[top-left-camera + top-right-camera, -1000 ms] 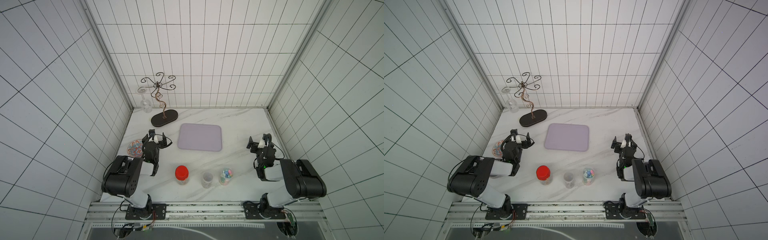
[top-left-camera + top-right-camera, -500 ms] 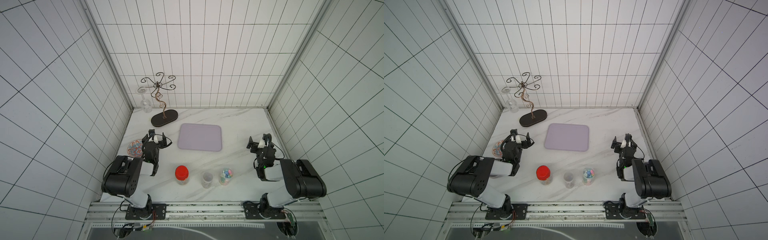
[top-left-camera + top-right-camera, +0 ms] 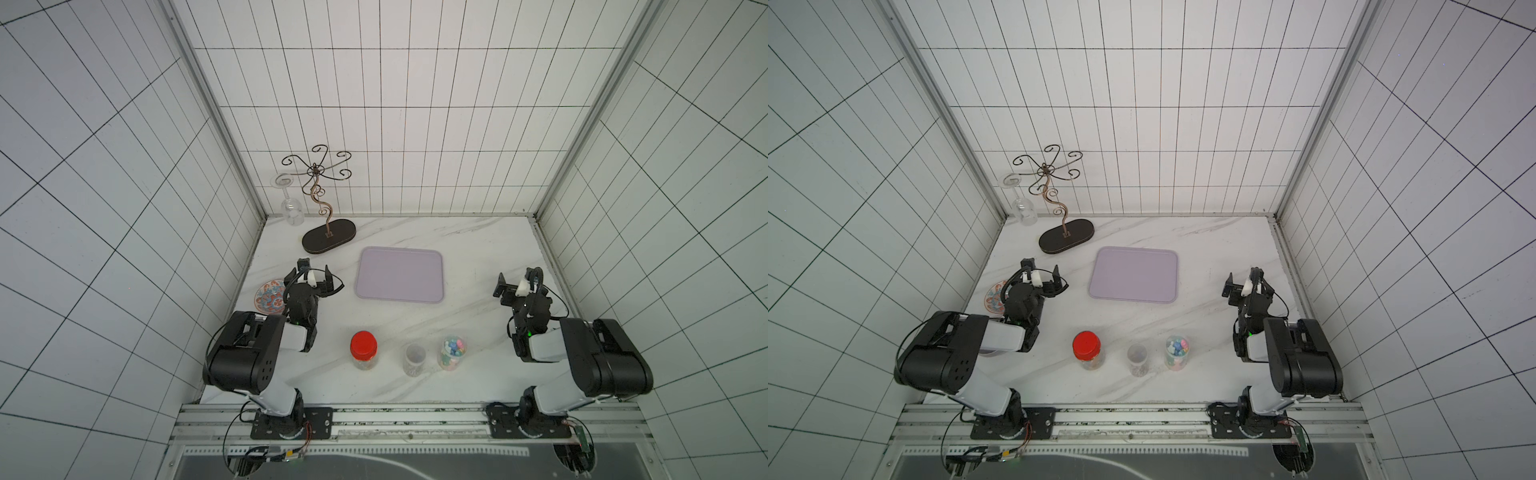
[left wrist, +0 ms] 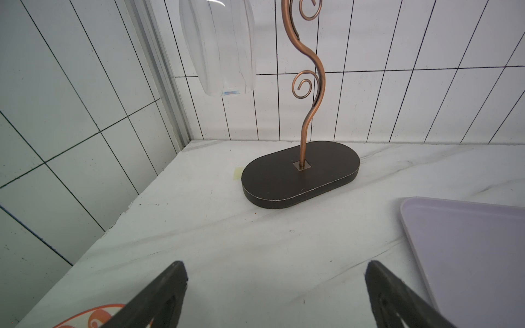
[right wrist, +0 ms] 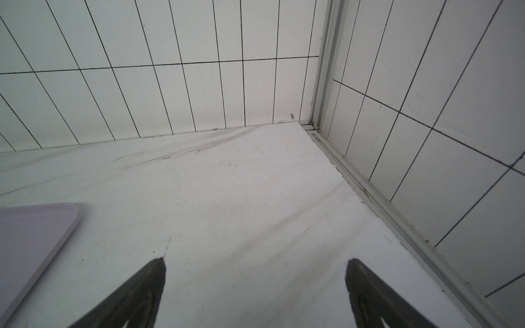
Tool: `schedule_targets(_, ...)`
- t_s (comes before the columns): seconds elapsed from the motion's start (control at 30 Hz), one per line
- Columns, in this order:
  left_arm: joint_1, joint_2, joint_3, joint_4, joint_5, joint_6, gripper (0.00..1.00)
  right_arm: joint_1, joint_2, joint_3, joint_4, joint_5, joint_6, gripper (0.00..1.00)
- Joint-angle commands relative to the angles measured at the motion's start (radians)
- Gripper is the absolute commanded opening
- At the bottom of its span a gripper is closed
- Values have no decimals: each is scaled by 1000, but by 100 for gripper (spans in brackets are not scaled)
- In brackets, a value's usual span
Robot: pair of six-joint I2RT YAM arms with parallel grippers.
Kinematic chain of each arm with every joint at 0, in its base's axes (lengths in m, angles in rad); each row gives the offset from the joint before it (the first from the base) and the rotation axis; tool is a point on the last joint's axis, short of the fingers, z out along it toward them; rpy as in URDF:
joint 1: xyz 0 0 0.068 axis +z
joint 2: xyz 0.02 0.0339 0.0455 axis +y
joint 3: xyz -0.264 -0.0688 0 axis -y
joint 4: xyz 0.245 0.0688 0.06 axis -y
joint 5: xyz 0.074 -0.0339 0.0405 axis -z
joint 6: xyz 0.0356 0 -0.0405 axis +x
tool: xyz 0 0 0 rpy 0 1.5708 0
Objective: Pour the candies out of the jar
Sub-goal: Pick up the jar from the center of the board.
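A: Your left claw [image 3: 315, 269] is spread wide with nothing between the fingers. It hangs over bare table [image 3: 469, 249] at 9 o'clock of the lilac tray [image 3: 400, 274], pointing toward 12.

B: And your right claw [image 3: 518, 276]?

A: Same story: jaws wide apart, pinching nothing, touching nothing, at 3 o'clock of the tray. Its wrist view shows only marble between the fingers [image 5: 139, 286].

B: Where's the jar [image 3: 452, 353]?

A: At 5 o'clock of the tray, near the front edge, well apart from both claws. It stands upright, long axis vertical, open mouth up, the candies [image 3: 453, 345] showing inside. At its 9 o'clock sits a small clear jar [image 3: 414, 359], then a red-lidded jar [image 3: 364, 349].
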Motion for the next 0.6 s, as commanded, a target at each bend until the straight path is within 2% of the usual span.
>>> schedule_targets(0.0,22,4,-10,26,59,-5,97,-3,1,13,28,3,-3,99)
schedule_targets(0.13,32,0,-13,37,71,-22,97,-4,-2,9,36,0,0,100)
schedule_targets(0.27,36,-115,31,-137,54,-26,97,-3,-114,42,-123,-14,-1,100)
schedule_targets(0.33,33,-211,61,-261,-1,-53,97,-3,-215,102,-347,4,42,100)
schedule_targets(0.4,34,-311,124,-439,-71,-171,97,-3,-295,221,-630,7,49,100)
schedule_targets(0.43,34,-351,174,-545,-76,-215,97,-2,-326,282,-754,-23,132,100)
schedule_targets(0.57,30,-432,360,-876,-84,-323,97,10,-383,461,-1057,-209,167,100)
